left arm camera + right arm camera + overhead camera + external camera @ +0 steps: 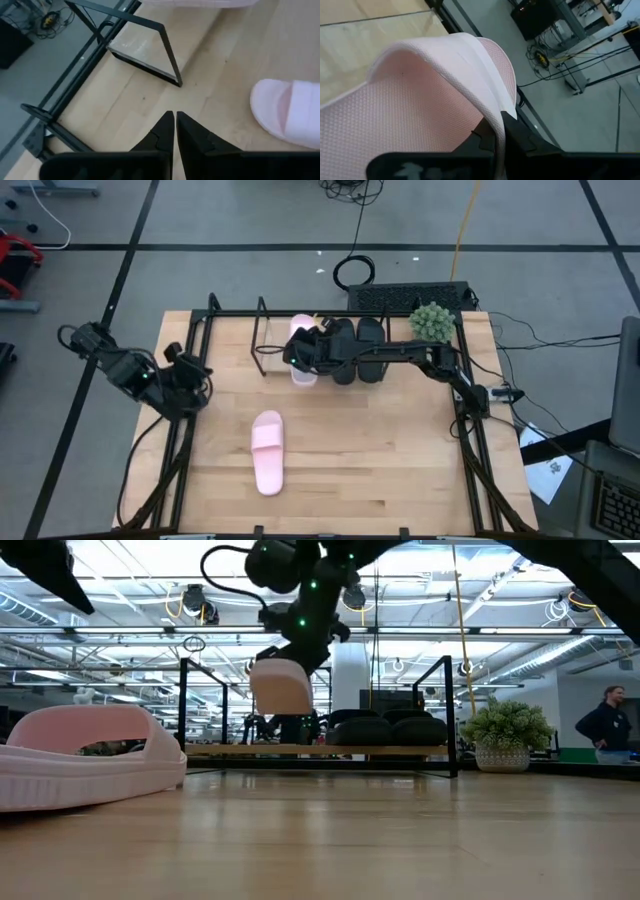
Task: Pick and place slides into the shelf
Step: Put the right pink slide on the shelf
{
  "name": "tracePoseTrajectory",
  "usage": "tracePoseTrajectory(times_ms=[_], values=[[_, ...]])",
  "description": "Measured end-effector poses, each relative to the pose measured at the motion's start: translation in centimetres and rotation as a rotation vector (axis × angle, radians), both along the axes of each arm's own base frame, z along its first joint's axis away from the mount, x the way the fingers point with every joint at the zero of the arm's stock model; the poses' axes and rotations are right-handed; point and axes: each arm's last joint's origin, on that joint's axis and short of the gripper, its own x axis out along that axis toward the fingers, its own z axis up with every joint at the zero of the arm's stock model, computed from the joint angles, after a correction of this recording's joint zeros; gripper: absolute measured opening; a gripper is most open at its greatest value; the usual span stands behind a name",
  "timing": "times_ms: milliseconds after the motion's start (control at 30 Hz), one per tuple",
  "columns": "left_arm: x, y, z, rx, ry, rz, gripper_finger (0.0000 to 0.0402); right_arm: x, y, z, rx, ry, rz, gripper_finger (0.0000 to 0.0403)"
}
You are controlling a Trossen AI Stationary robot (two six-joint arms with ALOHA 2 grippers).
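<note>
Placing step, 3rd of 4 slides. Right gripper point(300, 352), jaws clamped on a pink slide's point(302, 370) strap, holds it above the shelf point(232, 330) beside the black pair point(356, 350). Next: lower, release. Left gripper point(196, 385), jaws nearly shut, waits at counter point(380, 450) edge; 2nd pink slide point(267, 451) lies mid-counter.

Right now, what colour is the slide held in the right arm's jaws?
Pale pink; the held slide shows best in the right wrist view, pinched by the right gripper.
</note>
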Motion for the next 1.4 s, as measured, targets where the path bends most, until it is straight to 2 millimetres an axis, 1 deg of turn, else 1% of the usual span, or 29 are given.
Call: tracePoseTrajectory(times_ms=[100,367,833,967,1267,1400], values=[[-0.3,0.4,0.1,-0.001,-0.007,0.015,0.0024,0.0,-0.7,-0.5,0.003,-0.008,0.006,0.0],[0.2,0.6,0.0,0.04,0.031,0.025,0.0024,-0.6,-2.3,-1.9,0.003,0.029,-0.018,0.0],[0.5,0.8,0.0,0.05,0.046,0.06,0.0024,-1.2,-2.8,-4.1,0.006,0.055,-0.027,0.0],[0.5,0.8,0.0,0.05,0.045,0.06,0.0024,-1.2,-3.0,-4.2,0.005,0.058,-0.029,0.0],[0.8,0.6,0.0,0.036,0.025,0.035,0.0024,-1.5,-4.2,-4.2,0.027,0.053,-0.044,0.0],[1.1,0.4,0.1,0.038,0.012,0.008,0.0024,-1.5,-4.2,-4.3,0.046,0.049,-0.033,0.0]])
